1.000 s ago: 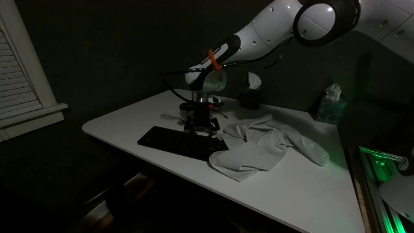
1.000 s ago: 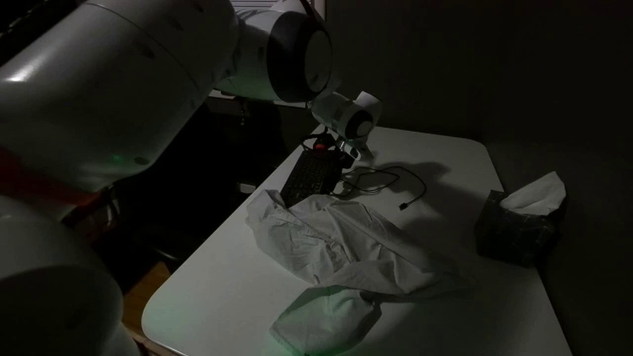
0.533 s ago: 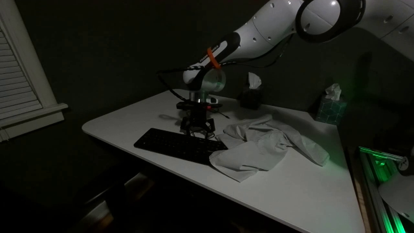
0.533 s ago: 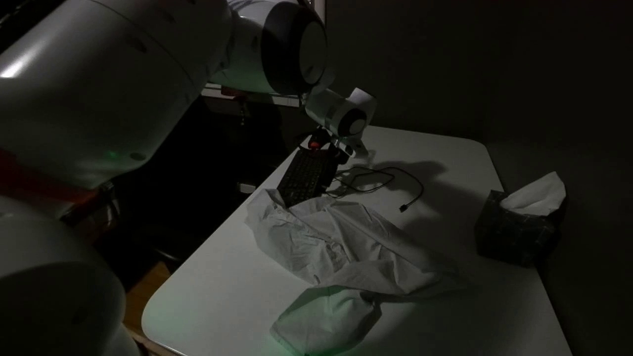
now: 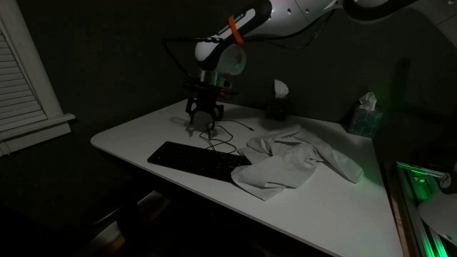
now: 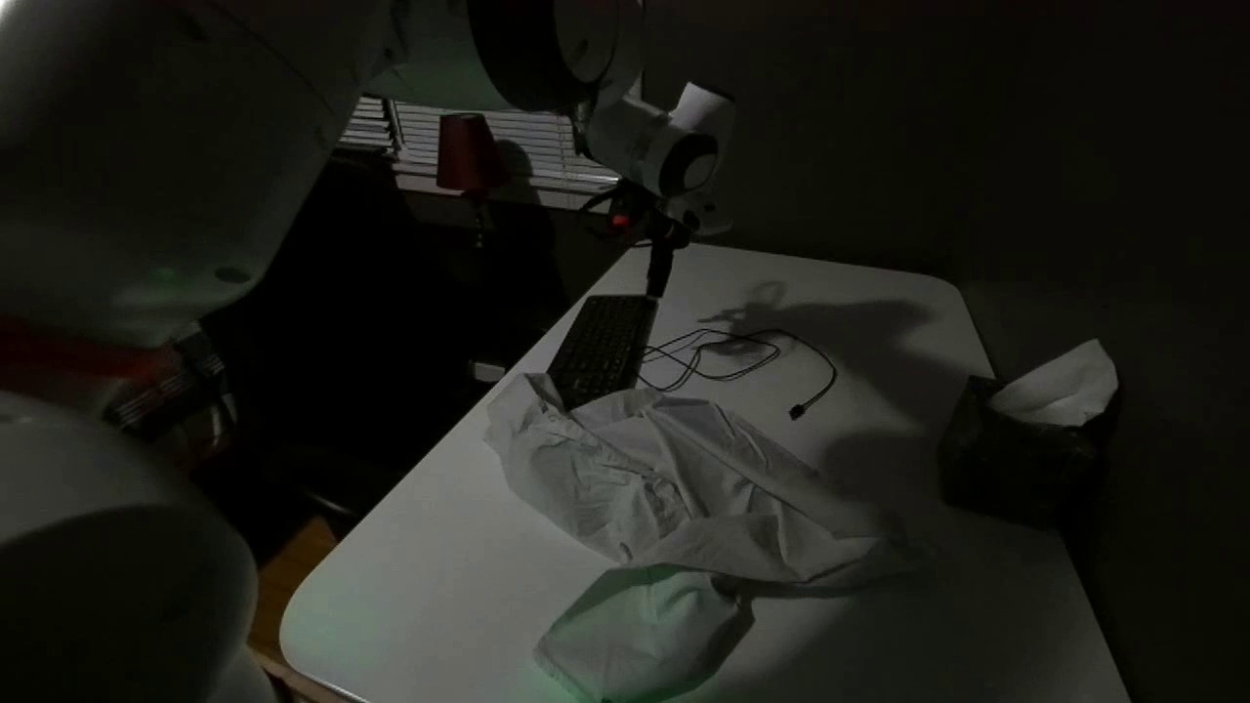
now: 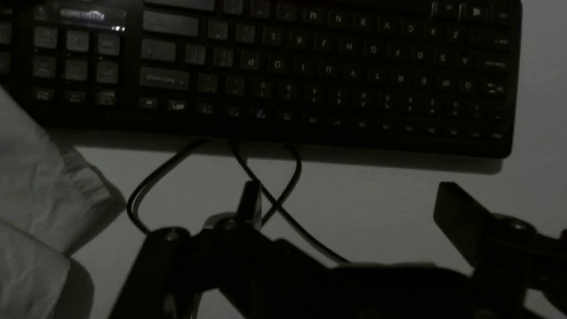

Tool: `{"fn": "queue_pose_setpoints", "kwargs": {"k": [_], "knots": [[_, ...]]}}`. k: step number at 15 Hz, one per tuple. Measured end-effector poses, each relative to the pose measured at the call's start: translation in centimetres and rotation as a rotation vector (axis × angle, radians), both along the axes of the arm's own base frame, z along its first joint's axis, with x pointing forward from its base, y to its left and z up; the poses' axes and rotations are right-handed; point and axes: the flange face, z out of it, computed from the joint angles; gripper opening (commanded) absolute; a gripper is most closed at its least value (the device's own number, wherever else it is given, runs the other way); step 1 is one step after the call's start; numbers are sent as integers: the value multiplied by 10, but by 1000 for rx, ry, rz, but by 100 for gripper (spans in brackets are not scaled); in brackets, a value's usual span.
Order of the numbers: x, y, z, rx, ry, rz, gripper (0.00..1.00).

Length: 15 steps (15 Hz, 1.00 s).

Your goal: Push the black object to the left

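Observation:
The black object is a keyboard lying flat on the white table. It also shows in an exterior view and fills the top of the wrist view. One end of it is covered by a crumpled grey-white cloth. My gripper is raised above the table on the cable side of the keyboard, apart from it. In the wrist view the gripper has its two fingers wide apart, with nothing held between them. In an exterior view the gripper shows edge-on, so its opening cannot be judged there.
A thin black cable lies in loops behind the keyboard, beneath the gripper. A dark tissue box and a green patterned tissue box stand at the wall side. The table's front edge runs close to the keyboard.
The keyboard has shifted slightly toward the table's front edge, leftward in an exterior view, between the two earlier moments. My gripper has since lifted up and away from it. The cloth stays put.

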Motion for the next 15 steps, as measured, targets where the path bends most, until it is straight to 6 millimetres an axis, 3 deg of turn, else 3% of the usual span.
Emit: {"fn": "queue_pose_setpoints", "kwargs": {"k": [3,6,15], "knots": [[-14,-16,42,-116,-7,108,100],[-43,-32,75,-174,10,250,100],[-185,-55,168,-116,151,727,100]]}}
